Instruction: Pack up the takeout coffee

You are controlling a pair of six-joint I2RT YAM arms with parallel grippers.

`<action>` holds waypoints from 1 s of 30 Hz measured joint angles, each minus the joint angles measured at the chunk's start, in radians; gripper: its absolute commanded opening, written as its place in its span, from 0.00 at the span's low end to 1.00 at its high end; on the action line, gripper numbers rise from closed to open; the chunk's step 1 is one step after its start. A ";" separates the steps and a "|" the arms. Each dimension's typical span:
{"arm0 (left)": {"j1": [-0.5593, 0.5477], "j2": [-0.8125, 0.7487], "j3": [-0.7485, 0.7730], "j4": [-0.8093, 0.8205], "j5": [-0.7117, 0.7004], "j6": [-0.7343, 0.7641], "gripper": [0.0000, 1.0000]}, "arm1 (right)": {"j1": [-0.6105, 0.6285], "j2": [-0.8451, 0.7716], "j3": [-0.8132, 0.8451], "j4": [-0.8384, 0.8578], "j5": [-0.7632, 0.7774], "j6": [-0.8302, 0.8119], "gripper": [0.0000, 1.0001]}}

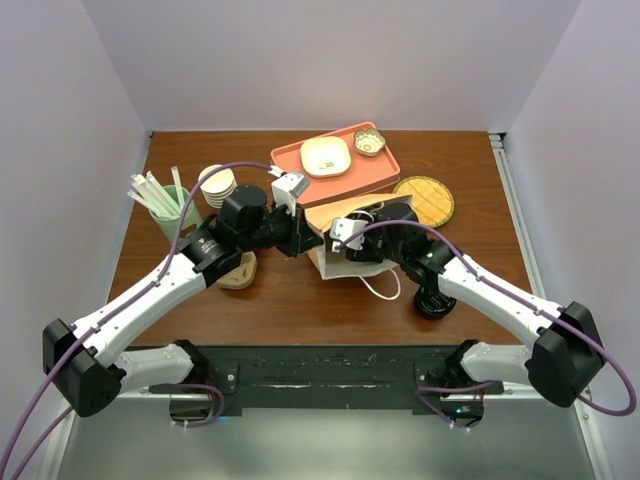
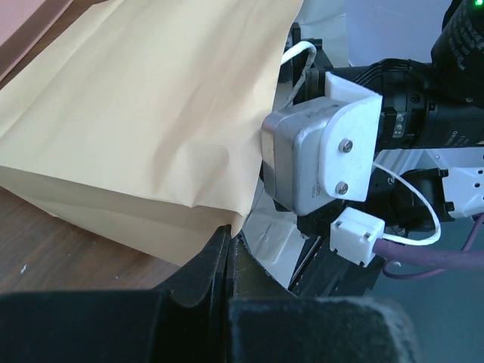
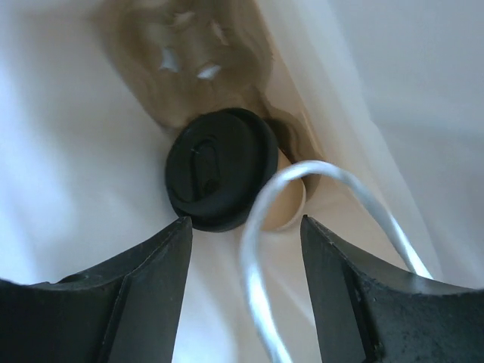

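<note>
Resting deep inside the brown paper bag (image 2: 136, 113), the takeout coffee (image 3: 219, 178) sits just past the right tool (image 3: 246, 227), which is open and holds nothing. The left tool (image 2: 227, 246) pinches the bag's edge.

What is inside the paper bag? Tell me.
The takeout coffee sits inside the paper bag, lid toward the camera, a white handle loop crossing it. The lid hides most of the cup.

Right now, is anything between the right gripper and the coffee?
Yes: the white handle of the bag loops across between the open right gripper and the coffee, in front of its right edge.
</note>
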 measured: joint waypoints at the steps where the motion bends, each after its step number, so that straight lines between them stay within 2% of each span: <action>1: 0.000 -0.003 -0.005 0.003 0.002 0.000 0.00 | 0.000 0.004 0.001 -0.006 -0.009 -0.014 0.63; 12: 0.006 -0.043 -0.046 0.010 -0.002 0.001 0.00 | 0.000 0.071 0.034 -0.025 -0.087 -0.026 0.66; 27: 0.007 -0.061 -0.062 0.047 -0.005 -0.002 0.00 | 0.003 0.106 0.056 0.029 -0.073 0.034 0.72; 30: 0.007 -0.065 -0.066 0.052 -0.002 -0.002 0.00 | 0.003 0.106 0.055 0.051 -0.056 0.051 0.76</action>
